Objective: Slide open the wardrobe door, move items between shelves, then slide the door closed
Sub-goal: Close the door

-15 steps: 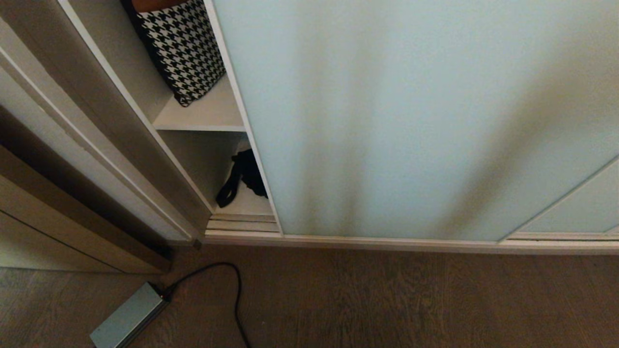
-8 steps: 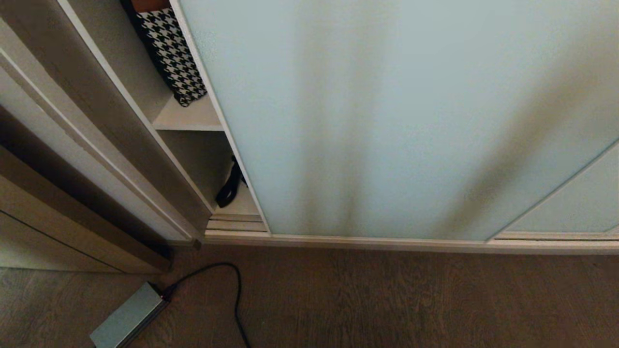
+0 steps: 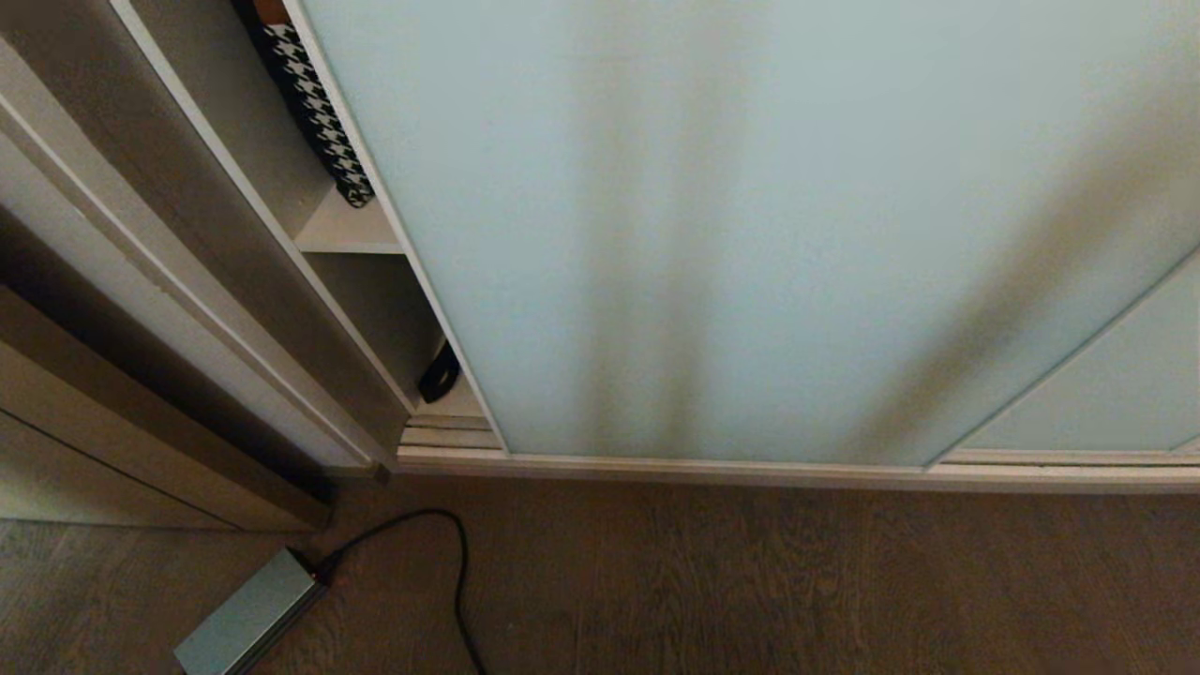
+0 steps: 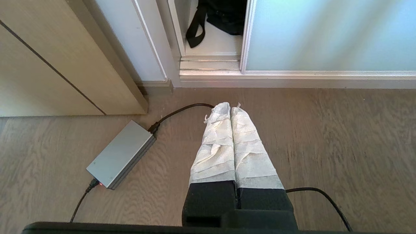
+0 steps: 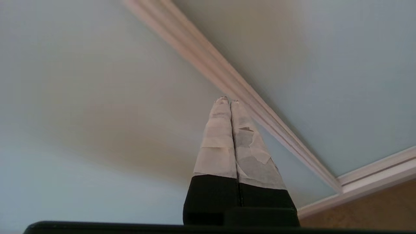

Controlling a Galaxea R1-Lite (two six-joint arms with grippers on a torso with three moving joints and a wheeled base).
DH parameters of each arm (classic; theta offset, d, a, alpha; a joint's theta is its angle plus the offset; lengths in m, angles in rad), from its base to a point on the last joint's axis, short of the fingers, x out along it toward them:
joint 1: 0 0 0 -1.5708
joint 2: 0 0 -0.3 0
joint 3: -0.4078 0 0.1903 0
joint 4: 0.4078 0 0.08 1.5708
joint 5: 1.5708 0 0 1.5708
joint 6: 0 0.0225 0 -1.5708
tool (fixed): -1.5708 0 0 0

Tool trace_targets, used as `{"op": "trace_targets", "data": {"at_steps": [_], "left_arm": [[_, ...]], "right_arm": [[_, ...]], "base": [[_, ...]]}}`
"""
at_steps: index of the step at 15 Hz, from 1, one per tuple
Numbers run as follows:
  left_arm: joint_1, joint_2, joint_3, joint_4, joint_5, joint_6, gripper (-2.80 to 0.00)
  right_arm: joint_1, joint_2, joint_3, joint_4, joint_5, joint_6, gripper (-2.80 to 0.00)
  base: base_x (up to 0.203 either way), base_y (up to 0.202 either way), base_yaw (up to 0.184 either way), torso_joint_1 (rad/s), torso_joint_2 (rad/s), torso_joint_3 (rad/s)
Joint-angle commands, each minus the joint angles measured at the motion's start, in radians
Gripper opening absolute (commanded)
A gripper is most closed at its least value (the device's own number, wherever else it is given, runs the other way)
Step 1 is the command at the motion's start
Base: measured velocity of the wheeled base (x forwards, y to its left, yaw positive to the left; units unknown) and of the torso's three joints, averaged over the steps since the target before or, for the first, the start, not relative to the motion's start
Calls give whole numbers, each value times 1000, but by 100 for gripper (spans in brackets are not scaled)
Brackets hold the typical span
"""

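sliding wardrobe door (image 3: 750, 234) nearly closed; right gripper (image 5: 229, 101) fingers pressed together at door frame; left gripper (image 4: 230, 107) pinched closed, empty, below door.

Your left gripper (image 4: 230, 109) hangs pointing down, its taped fingers (image 4: 217, 143) pressed together with nothing between them. Your right gripper (image 5: 228, 100) is likewise closed and empty.
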Motion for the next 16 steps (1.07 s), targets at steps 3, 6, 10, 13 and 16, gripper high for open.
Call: {"op": "trace_targets", "data": {"at_steps": [3,6,10,13,16], "left_arm": [[0,0,0,-1,0,0,-280],[0,0,0,-1,0,0,-280],[0,0,0,-1,0,0,-280],[0,0,0,-1,0,0,-280],[0,0,0,-1,0,0,-280]], "right_arm": [[66,77,-42,-2,5,38,-280],[110,125,-88,-5,-4,67,-280],[112,175,-153,-7,-20,67,-280],[110,204,-188,-8,-30,67,-280],[109,240,-216,-9,-33,67,-280]], "base": [[0,0,0,0,0,0],[0,0,0,0,0,0],[0,0,0,0,0,0],[0,0,0,0,0,0],[0,0,0,0,0,0]]}}
